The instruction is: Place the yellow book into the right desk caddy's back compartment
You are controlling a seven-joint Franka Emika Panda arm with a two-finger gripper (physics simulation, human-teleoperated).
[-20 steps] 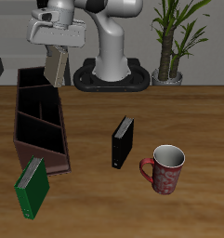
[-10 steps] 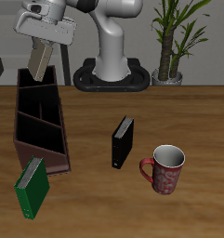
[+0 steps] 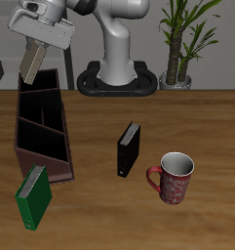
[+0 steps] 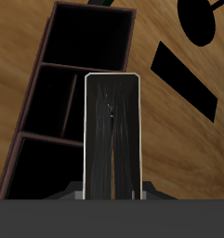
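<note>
My gripper [image 3: 37, 47] is shut on the yellow book [image 3: 32, 62], a slim tan book that hangs tilted in the air above the far end of the right desk caddy [image 3: 41, 125], a long dark reddish-brown box with slanted dividers. In the wrist view the book [image 4: 111, 139] fills the middle, pale edges around a dark face, with the caddy [image 4: 76, 93] below it. The back compartment [image 3: 39, 86] is the squarish end section farthest from the table's front edge; the book's lower end hangs just above its left part, not inside it.
A green book [image 3: 33, 196] leans at the caddy's near end. A black book [image 3: 129, 149] stands mid-table; it shows in the wrist view [image 4: 183, 80] too. A red patterned mug [image 3: 173, 177] stands nearer the front edge. The robot base [image 3: 117, 78] and a potted plant [image 3: 179, 44] stand at the back.
The gripper has carried the yellow book left to above the caddy's back compartment and tilted it more. Nothing else on the table has moved.
</note>
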